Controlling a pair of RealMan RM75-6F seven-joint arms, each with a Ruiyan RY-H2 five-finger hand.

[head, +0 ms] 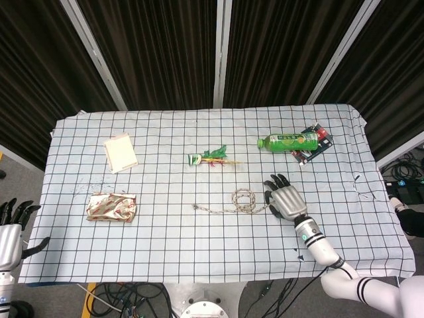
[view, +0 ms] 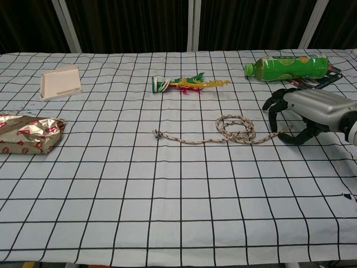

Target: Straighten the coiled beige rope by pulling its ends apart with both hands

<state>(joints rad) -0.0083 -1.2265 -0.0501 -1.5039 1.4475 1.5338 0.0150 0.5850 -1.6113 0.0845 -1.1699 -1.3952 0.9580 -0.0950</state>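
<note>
Our right hand (view: 304, 114) sits over the right tail of the beige rope (view: 223, 132), fingers arched down and apart. We can't tell whether the fingertips actually pinch the strand or just straddle it. Our left hand (head: 10, 228) is off the table at the 8 o'clock edge of the head view, fingers spread, holding nothing, well apart from everything.

Rope lies about mid-table on the checked tablecloth (view: 167, 201): a small coil, one tail running to 3 o'clock under our right hand, the other running to 9 o'clock and ending in a knot.

Risks as we see them:
- The left end is unheld. If we pull right now, the whole rope drags along the cloth and the coil stays.
- A weak pinch on a thin strand would let it slip out as tension comes on.
- Fingertips pressing down could snag and bunch the cloth.
- The green bottle (view: 287, 66) and dark packet (view: 329, 76) sit at 12 o'clock of our right hand; a wide outward sweep could knock them.
</note>
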